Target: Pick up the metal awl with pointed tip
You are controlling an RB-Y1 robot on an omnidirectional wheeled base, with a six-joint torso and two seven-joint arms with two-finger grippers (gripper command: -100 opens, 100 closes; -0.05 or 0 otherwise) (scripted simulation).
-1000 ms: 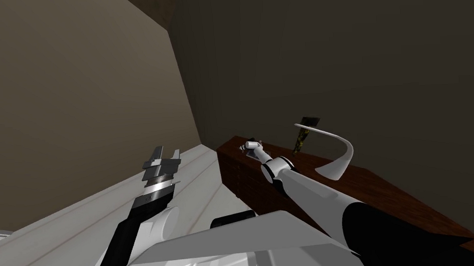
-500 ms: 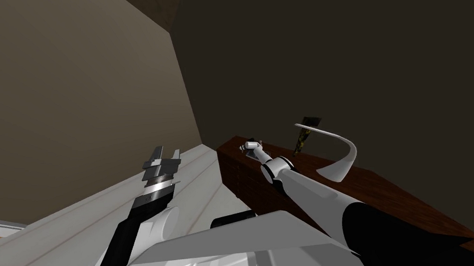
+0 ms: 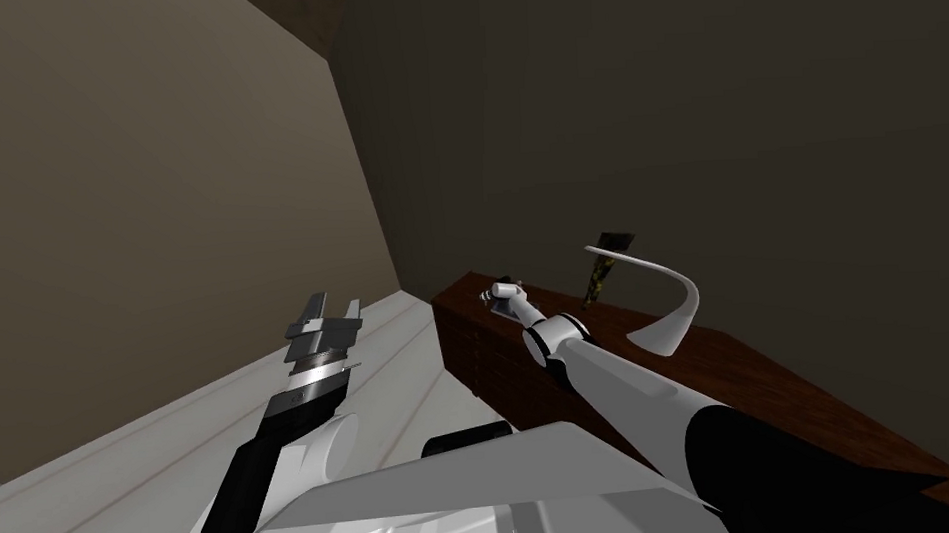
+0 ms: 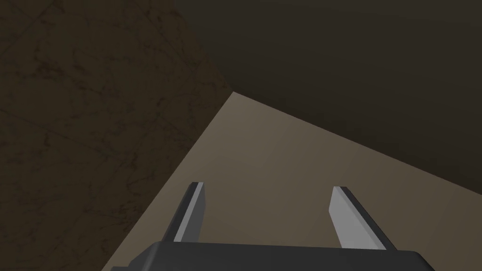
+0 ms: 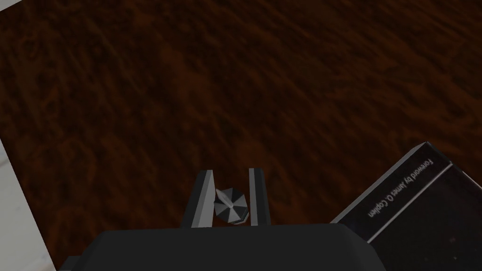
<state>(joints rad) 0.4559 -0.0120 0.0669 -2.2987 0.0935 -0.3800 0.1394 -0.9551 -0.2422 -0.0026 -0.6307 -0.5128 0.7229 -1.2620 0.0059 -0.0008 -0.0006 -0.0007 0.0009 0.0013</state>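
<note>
Now the right gripper (image 5: 230, 171) is pinching the awl (image 5: 229, 206) between its two fingers. The awl is sitting deep in the grip, close to the dark body, and is showing end-on in the right wrist view as a small grey faceted shape. Beyond it, the dark brown wooden top (image 5: 235, 84) is spreading out, and I cannot tell whether the tool is touching the wood or hanging clear of it. I am judging the step in hand to be the lift. Doing it well is calling for a steady squeeze and a straight rise away from the wood, since so thin and smooth a tool is likely to twist or slide between flat blades if the wrist is rolling. A dark book (image 5: 423, 202) is lying near the gripper on the same top, so drifting toward it is risking a knock. The left gripper (image 4: 268, 186) is hanging spread and idle on the robot's left, away from the work.
</note>
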